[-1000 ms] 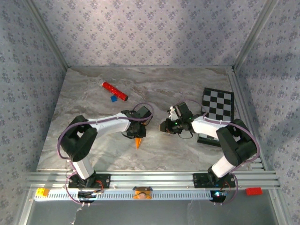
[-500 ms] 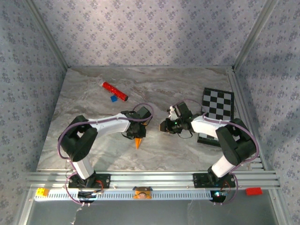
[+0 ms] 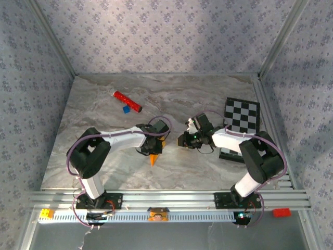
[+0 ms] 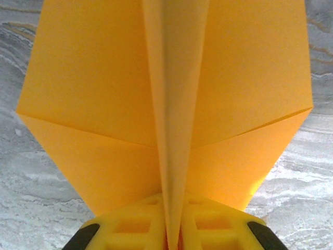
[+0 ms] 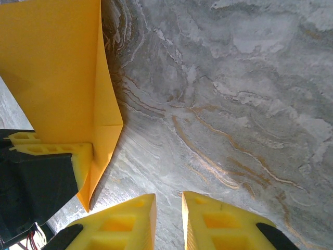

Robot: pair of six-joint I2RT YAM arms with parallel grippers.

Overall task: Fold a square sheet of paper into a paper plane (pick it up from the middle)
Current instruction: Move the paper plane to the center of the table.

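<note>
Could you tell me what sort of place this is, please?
Probably a robotics lab test cell: an aluminium rail along the front, patterned screen walls, and a checkered board on the marble-look table.

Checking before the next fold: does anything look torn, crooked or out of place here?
Nothing stands out. The left tool pinches the paper plane along its centre crease; both wings look even and untorn. The right tool hangs empty beside it, jaws slightly apart. The red cylinder lies apart at the back left.
</note>
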